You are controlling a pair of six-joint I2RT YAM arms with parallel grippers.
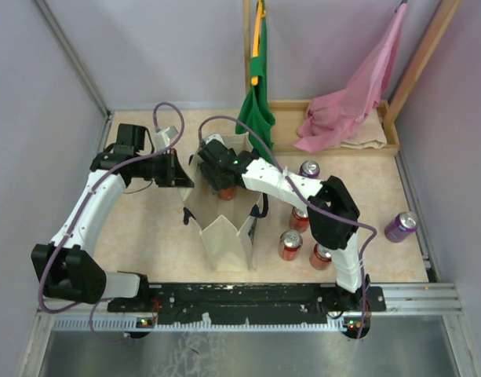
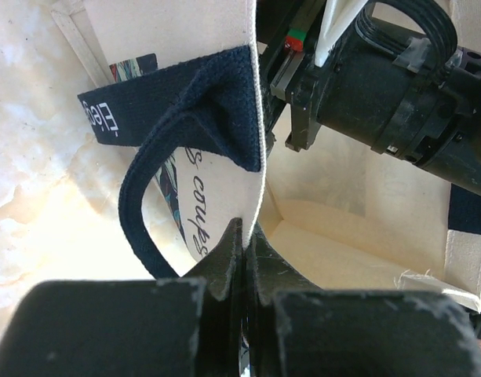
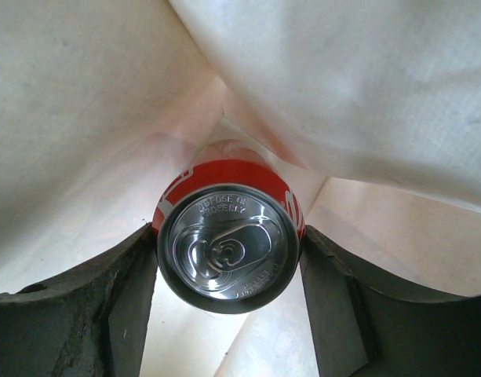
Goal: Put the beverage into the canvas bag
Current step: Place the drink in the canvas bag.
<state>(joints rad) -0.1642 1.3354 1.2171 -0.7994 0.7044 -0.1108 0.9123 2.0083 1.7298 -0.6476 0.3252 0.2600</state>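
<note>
- Jaws of left gripper (image 2: 244, 236) pinch together on bag (image 1: 224, 236) rim beside navy handle (image 2: 158, 196), probably to keep the mouth open.
- Right gripper (image 3: 228, 263) jaws clamp the red can (image 3: 228, 247), upright inside the bag between its walls.
- Bag floor beneath can is hidden; whether it touches down, I cannot tell.

We note white shells on left arm (image 1: 87, 208) and right arm (image 1: 271, 181), black joints, purple cables (image 1: 166, 105), scuffed black fingers (image 3: 83, 314), one green light (image 1: 235, 162).
</note>
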